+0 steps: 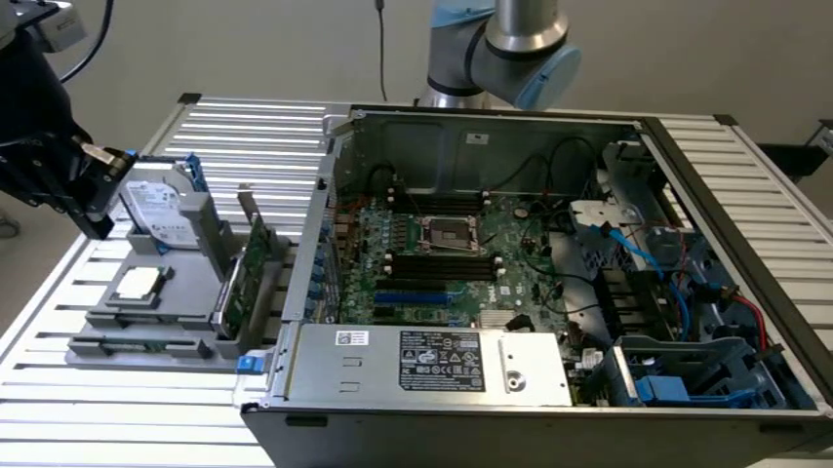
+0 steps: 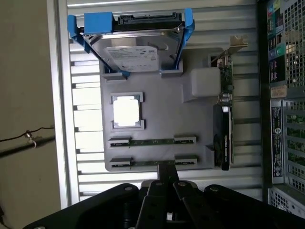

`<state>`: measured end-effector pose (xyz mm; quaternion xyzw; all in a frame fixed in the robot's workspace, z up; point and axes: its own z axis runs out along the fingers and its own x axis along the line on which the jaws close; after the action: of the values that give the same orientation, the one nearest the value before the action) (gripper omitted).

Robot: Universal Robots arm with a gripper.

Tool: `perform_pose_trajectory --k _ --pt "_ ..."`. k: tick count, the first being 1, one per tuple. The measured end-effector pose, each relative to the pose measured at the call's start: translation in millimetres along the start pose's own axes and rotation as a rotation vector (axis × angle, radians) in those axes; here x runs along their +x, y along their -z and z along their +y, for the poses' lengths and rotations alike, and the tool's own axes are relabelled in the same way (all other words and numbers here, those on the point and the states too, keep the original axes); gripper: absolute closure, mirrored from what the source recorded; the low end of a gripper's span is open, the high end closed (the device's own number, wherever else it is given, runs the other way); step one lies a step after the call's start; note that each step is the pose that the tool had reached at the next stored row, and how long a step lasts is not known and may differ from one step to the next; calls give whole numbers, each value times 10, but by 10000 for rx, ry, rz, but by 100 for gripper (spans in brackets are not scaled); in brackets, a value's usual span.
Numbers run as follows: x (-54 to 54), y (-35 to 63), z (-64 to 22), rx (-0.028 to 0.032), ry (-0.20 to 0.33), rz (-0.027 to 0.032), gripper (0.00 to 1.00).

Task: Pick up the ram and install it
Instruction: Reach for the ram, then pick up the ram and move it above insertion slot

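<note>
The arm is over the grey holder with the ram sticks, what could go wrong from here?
The two ram sticks lie close and parallel in the holder, so the pincer might catch both. The hard drive and expansion card stand tall nearby and could be knocked.

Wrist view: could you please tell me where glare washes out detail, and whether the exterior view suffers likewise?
In the wrist view, the processor on the grey tray is blown out to plain white; in the exterior view it is also washed out to near white by glare, while the computer case interior lies in shade.
</note>
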<state>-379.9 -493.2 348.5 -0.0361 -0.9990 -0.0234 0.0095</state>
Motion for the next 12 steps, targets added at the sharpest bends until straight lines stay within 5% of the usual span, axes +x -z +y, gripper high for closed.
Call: perform_pose_trajectory --k 12 --pt "1 1 0 1 0 1 89"
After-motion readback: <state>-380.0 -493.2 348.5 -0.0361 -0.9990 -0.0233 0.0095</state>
